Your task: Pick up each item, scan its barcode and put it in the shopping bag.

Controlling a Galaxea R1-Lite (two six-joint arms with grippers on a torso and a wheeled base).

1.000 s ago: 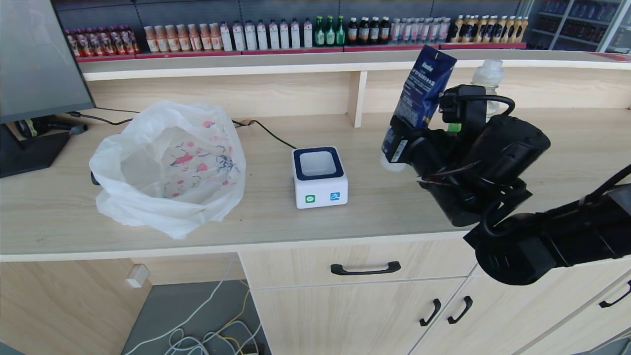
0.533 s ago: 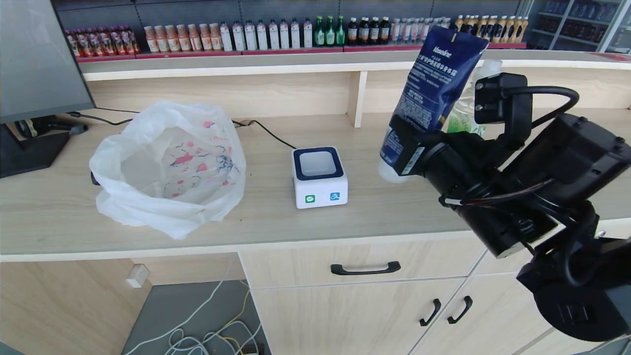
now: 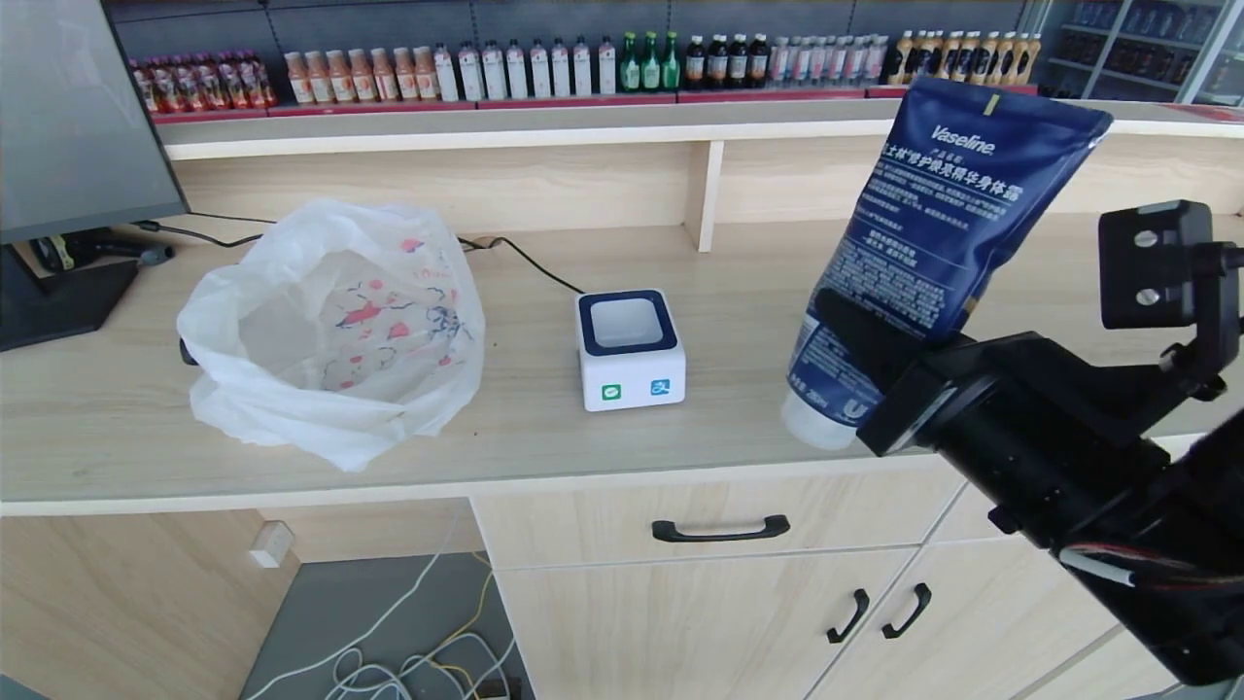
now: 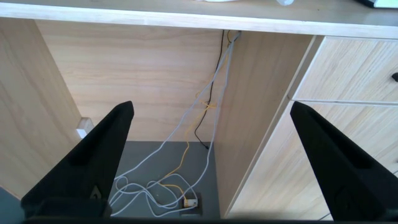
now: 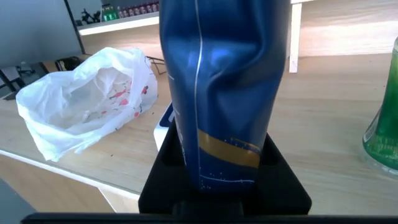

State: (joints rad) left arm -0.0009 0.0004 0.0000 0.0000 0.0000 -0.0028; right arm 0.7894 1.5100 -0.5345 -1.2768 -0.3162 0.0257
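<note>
left gripper (image 4: 208, 155): fingers apart, empty, above scanner (image 3: 630, 350) height | shopping bag (image 3: 330, 331): left of scanner, no item seen inside | blue tube (image 3: 948, 224): right of scanner, aloft, clamped in right gripper (image 5: 221, 165); scan and bagging judged pending | green bottle (image 5: 382, 118): farther right, untouched
</note>
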